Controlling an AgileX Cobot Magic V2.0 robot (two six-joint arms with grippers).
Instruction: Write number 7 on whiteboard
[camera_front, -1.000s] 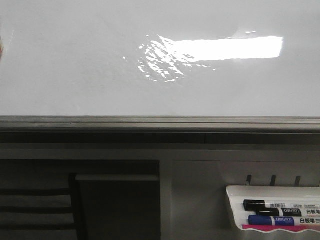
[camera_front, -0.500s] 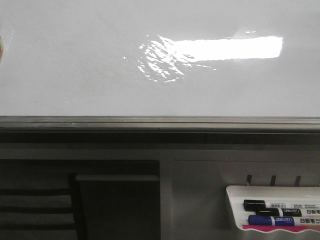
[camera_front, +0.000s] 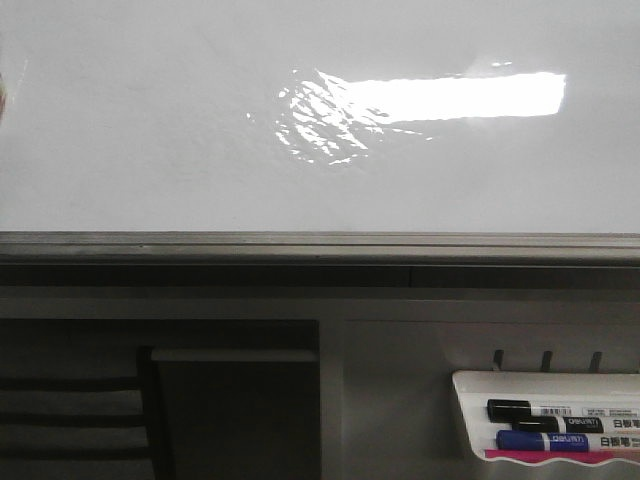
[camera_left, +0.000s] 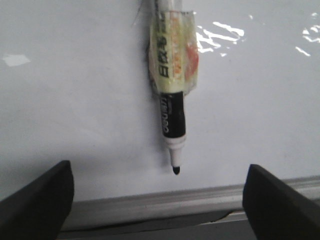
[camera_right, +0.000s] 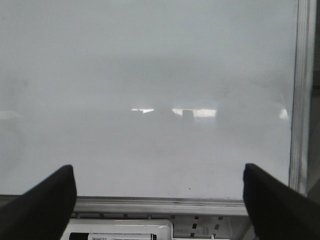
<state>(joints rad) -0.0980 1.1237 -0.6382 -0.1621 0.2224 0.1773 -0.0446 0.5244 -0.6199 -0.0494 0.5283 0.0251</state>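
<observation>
White plastic tray (camera_front: 470, 420) at lower right holds 2 black markers (camera_front: 545, 411) and 1 blue marker (camera_front: 560, 440), all cut off. Whiteboard (camera_front: 150, 130) fills the top, bare. Left gripper (camera_left: 157, 192) and right gripper (camera_right: 160, 192) are spread wide.

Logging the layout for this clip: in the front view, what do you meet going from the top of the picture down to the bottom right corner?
whiteboard with its light glare → grey edge rail → three small hooks → white marker tray → two black markers → blue marker
</observation>
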